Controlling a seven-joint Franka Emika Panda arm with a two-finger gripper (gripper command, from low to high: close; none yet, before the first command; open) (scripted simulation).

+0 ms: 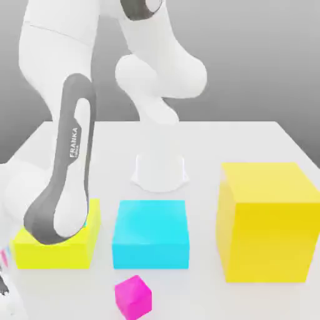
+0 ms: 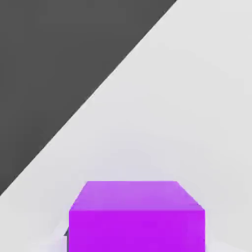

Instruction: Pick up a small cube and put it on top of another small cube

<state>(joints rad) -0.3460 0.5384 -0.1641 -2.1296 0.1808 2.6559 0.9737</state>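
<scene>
A small purple cube (image 2: 136, 221) looms large in the hand view, sitting on the white table right at the hand. My gripper (image 1: 4, 284) is at the exterior view's far left, low over the table's front corner, mostly cut off by the picture edge, and it is shut on the purple cube. A small magenta cube (image 1: 133, 296) rests on the table near the front edge, to the exterior view's right of the gripper and just in front of the cyan block.
A low yellow block (image 1: 56, 247), a cyan block (image 1: 151, 234) and a large yellow cube (image 1: 267, 222) stand in a row across the table. The arm's forearm (image 1: 65, 187) hangs over the low yellow block. The table edge runs close to the hand, with dark floor (image 2: 59, 59) beyond it.
</scene>
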